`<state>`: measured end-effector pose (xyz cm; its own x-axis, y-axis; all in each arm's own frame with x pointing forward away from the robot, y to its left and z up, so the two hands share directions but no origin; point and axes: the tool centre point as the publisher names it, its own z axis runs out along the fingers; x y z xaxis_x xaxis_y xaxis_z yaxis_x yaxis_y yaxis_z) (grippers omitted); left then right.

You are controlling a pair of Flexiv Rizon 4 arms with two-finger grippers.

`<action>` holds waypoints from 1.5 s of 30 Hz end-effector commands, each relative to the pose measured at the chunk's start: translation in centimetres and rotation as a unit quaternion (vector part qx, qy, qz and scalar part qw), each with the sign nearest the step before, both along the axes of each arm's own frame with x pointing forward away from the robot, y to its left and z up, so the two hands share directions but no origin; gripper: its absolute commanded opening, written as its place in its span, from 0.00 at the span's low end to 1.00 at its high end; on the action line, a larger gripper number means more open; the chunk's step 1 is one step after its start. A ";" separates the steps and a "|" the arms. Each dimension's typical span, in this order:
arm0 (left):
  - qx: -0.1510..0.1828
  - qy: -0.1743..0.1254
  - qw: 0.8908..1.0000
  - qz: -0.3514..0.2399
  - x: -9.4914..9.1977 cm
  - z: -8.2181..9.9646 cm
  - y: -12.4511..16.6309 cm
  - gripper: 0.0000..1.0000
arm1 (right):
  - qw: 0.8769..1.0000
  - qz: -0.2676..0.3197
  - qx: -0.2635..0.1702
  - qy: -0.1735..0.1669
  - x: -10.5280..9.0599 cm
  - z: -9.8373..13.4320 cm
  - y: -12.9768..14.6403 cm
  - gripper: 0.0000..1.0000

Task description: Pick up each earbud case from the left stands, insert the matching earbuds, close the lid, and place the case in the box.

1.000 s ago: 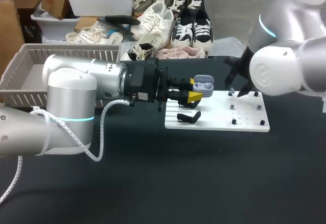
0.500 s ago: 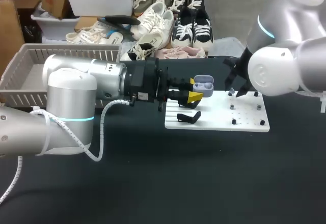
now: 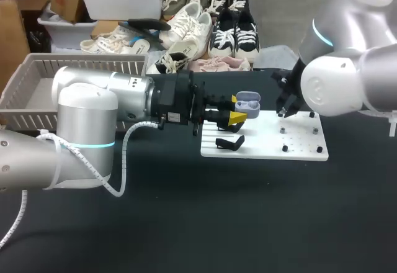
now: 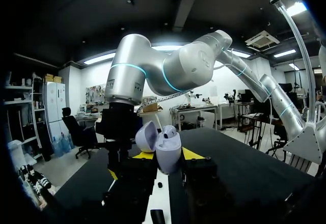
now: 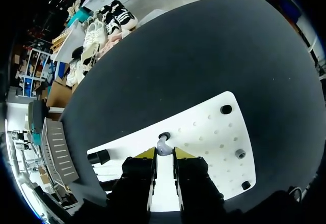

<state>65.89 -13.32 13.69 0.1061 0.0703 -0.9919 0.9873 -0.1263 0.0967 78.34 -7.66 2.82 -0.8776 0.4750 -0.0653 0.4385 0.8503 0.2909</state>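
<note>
At the white board [image 3: 301, 144], we have brought the right gripper [image 5: 164, 154] down over an earbud [image 5: 162, 144], fingers narrowly apart, while the left gripper [image 4: 166, 156] clamps the open case [image 4: 168, 143], ready for insertion.

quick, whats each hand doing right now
left hand: closed on the open earbud case
right hand: at an earbud on the board; cannot tell if gripped
</note>
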 end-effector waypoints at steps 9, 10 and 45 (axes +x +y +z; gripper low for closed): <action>0.000 0.000 1.000 -0.001 0.1 0.0 0.0 0.00 | 1.000 0.004 -0.002 0.003 0.1 -0.1 -0.3 0.00; 0.000 0.000 1.000 -0.001 0.1 0.0 0.0 0.00 | 1.000 0.005 -0.002 0.002 0.1 0.0 -0.3 0.00; 0.000 0.000 1.000 -0.001 0.1 0.0 0.0 0.00 | 0.993 0.089 0.050 -0.057 -3.7 9.5 -3.3 0.00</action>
